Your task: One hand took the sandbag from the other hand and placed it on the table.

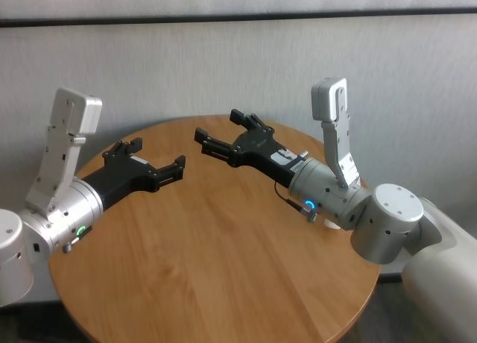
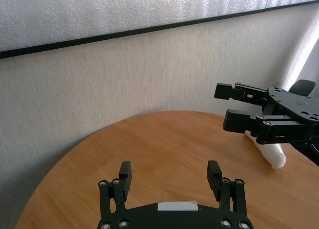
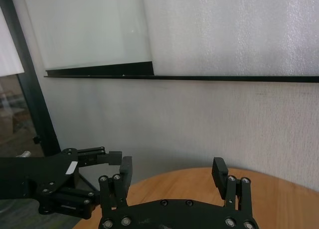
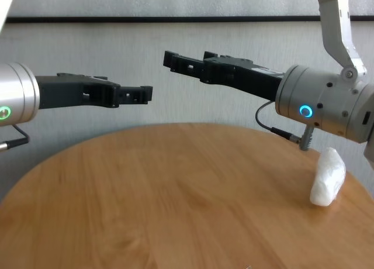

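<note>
The white sandbag (image 4: 328,178) is lying on the round table (image 4: 152,187), under the right arm. Both grippers, left (image 1: 148,158) and right (image 1: 222,136), are hanging spread wide, holding nothing. It looks squishy and crinkly; squeezing its middle seems best.

Behind the work area stands a wall (image 1: 223,67) with a pale grey, finely textured covering. A thin black horizontal strip (image 1: 238,16) runs along it high up, and above this strip the surface looks whiter and a little shiny (it may be a frosted panel, I cannot tell). At the far left a black vertical frame (image 3: 30,89) borders a glass pane (image 3: 12,124), with a dim room behind it. At the far right, brighter light falls along the wall's edge (image 2: 306,55). A strip of dark grey floor (image 1: 387,313) shows at the near right.
</note>
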